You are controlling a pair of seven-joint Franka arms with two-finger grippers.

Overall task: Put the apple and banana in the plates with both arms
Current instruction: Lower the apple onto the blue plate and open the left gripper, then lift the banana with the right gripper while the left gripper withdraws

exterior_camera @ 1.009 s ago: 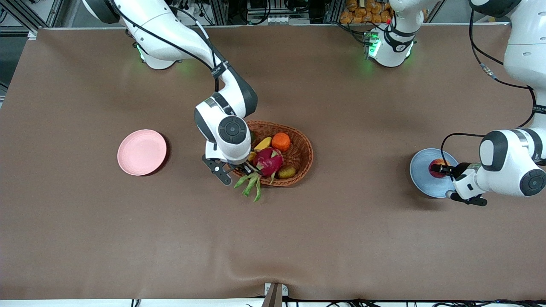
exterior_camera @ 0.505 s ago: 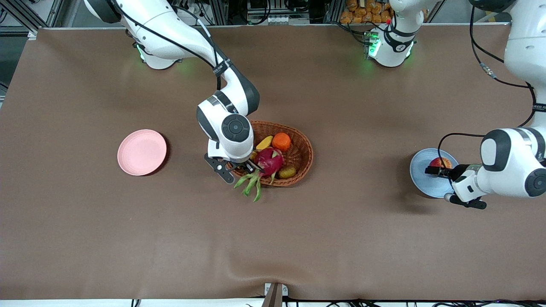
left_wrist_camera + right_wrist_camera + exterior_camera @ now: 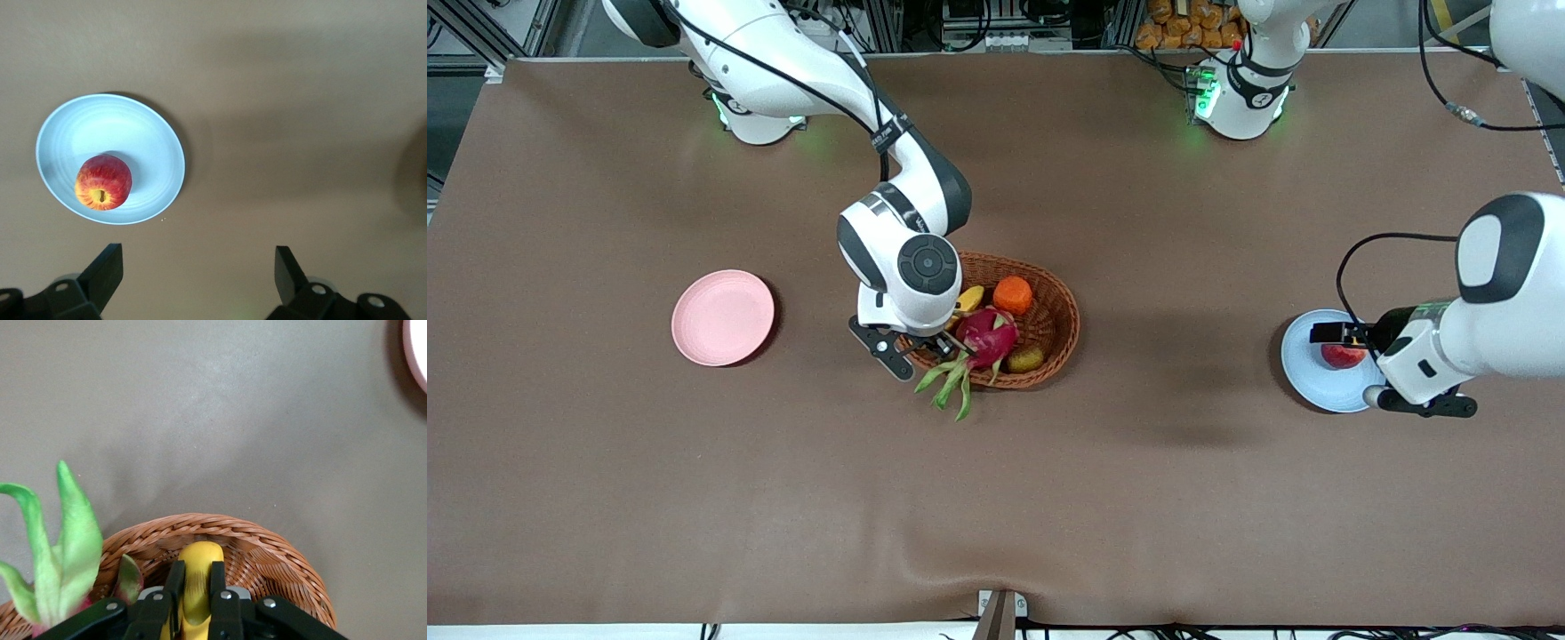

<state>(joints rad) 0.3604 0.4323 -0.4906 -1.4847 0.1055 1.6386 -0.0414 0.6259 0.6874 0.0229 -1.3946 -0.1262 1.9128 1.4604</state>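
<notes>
Left gripper (image 3: 198,277) has opened, leaving the apple (image 3: 1343,355) on the blue plate (image 3: 1303,373); right fingers (image 3: 217,583) grip the banana (image 3: 197,580).

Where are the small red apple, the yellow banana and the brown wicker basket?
small red apple (image 3: 103,182), left wrist view, its side near the stem
yellow banana (image 3: 198,577), right wrist view, its tip
brown wicker basket (image 3: 1056,311), front view, its rim

The front camera looks down from high across the surface (image 3: 996,498), facing my bases. My left wrist camera looks down on the blue plate (image 3: 143,143); my right wrist camera sits close over the basket (image 3: 267,550). The front view shares both.
</notes>
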